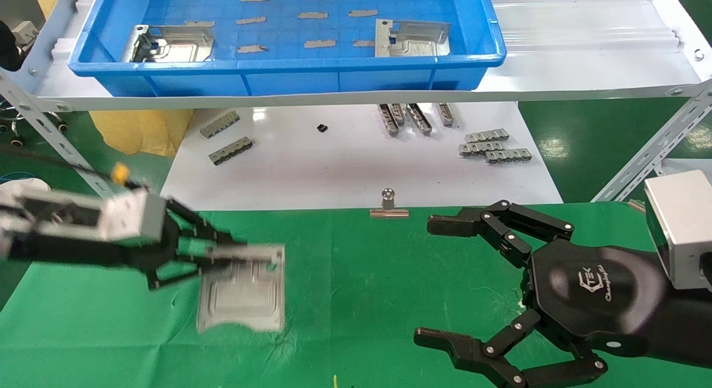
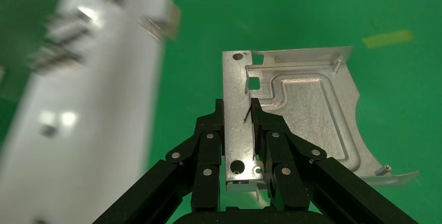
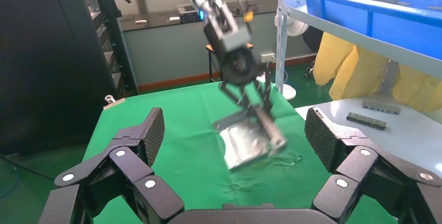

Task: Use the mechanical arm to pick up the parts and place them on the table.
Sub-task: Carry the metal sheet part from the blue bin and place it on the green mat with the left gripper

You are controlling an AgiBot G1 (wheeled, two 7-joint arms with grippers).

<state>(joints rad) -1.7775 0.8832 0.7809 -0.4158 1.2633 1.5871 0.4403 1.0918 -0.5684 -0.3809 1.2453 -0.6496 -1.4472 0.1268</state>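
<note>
One ribbed silver sheet-metal part (image 1: 242,291) is clamped by one edge between the left gripper's (image 1: 222,254) fingers, over the green-clothed table (image 1: 356,277). Two more parts (image 1: 169,43) (image 1: 411,39) lie flat in the blue tray (image 1: 289,71), well apart.

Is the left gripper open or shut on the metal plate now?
Shut. In the left wrist view the left gripper has its fingers pressed on both faces of the silver part, over the green table.

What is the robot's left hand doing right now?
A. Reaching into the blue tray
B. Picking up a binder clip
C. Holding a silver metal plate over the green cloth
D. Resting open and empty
C: the left gripper has its fingers shut on the edge of a silver plate above the green table.
</note>
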